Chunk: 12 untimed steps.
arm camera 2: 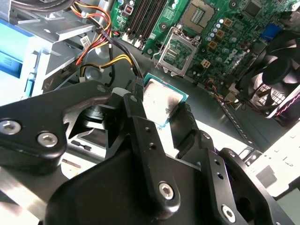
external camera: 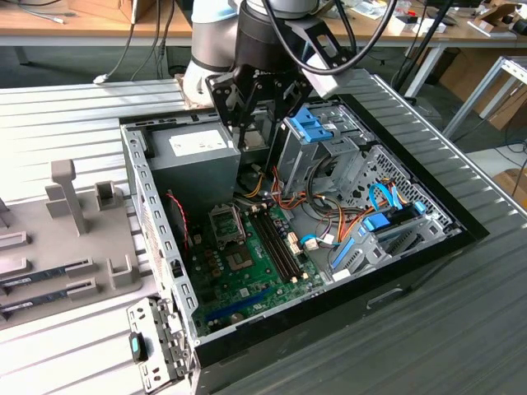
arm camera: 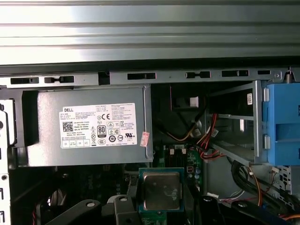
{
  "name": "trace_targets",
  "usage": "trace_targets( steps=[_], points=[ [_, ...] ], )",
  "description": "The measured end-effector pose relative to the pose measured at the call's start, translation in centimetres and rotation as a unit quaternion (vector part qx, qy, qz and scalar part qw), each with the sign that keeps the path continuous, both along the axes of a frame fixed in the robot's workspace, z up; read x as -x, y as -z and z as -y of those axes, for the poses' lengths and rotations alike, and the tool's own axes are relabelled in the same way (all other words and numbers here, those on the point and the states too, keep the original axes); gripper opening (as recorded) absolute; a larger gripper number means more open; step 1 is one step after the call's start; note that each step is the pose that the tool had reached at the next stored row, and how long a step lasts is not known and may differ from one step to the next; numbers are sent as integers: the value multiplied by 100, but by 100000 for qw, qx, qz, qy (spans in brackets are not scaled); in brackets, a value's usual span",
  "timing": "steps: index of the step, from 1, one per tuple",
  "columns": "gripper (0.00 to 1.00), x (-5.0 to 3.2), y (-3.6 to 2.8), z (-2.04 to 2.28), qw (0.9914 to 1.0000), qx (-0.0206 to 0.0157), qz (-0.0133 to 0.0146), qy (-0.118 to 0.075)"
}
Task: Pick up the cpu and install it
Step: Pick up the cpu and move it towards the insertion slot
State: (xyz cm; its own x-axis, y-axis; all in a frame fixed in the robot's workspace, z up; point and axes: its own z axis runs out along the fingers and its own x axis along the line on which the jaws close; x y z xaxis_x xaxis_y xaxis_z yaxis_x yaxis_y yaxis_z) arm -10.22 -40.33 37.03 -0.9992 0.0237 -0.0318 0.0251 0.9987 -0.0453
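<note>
Silvery cpu point(arm camera 2: 161, 97), clamped at opposite edges by the gripper's point(arm camera 2: 161, 108) fingers point(arm camera 2: 139, 117), hangs clear above the motherboard point(arm camera 2: 225, 42), beside the power supply point(arm camera: 47, 140).

White printed label point(arm camera: 98, 125) on the power-supply box point(arm camera: 42, 152), rows of small marks (red-and-white sticker point(arm camera: 145, 138) beside it)

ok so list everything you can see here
computer case: one, black and grey, open on the table
table: one, grey ribbed metal, under the case
power supply: one, grey, case corner
motherboard: one, green, case floor
cpu socket: one, silver, on the motherboard
fan: one, black, beside the motherboard
fixture tray: one, grey, exterior view's left
cpu: one, silvery with green rim, between the gripper's fingers
gripper: one, black, shut on the cpu
</note>
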Motion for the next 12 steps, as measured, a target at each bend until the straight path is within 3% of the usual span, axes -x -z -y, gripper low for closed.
trace_targets(
  steps=[12],
  points=[
    [47, 0, 8, 13, 100000, 1, 0, -2]
  ],
)
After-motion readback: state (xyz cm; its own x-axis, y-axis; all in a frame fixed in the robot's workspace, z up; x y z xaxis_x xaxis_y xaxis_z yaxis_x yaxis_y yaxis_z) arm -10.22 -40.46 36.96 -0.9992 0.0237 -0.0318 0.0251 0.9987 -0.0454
